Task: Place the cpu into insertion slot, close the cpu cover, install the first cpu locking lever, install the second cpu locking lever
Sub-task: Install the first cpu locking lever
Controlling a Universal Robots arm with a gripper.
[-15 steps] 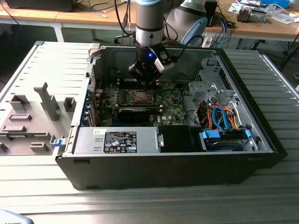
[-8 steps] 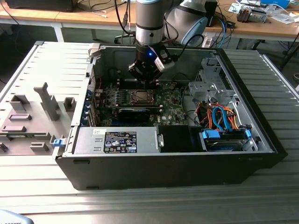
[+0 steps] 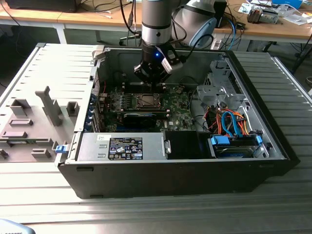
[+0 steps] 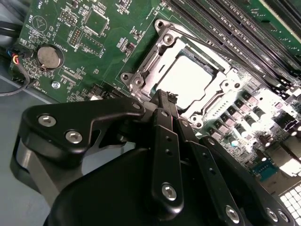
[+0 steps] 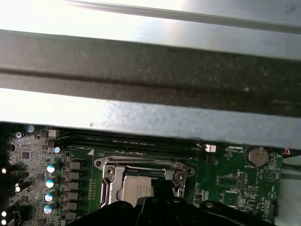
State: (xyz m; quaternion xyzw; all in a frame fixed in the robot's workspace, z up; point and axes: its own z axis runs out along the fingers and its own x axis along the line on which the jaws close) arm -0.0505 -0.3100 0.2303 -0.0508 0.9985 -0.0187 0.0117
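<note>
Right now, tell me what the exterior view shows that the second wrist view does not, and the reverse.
The exterior view alone takes in the whole open computer case, the grey arm reaching down into it, the blue and orange cables and the desks behind. The second wrist view alone gives the round coin battery and the claw's black linkages up close. Both show the green motherboard, with the claw just above the silvery cpu seated in the insertion slot.
</note>
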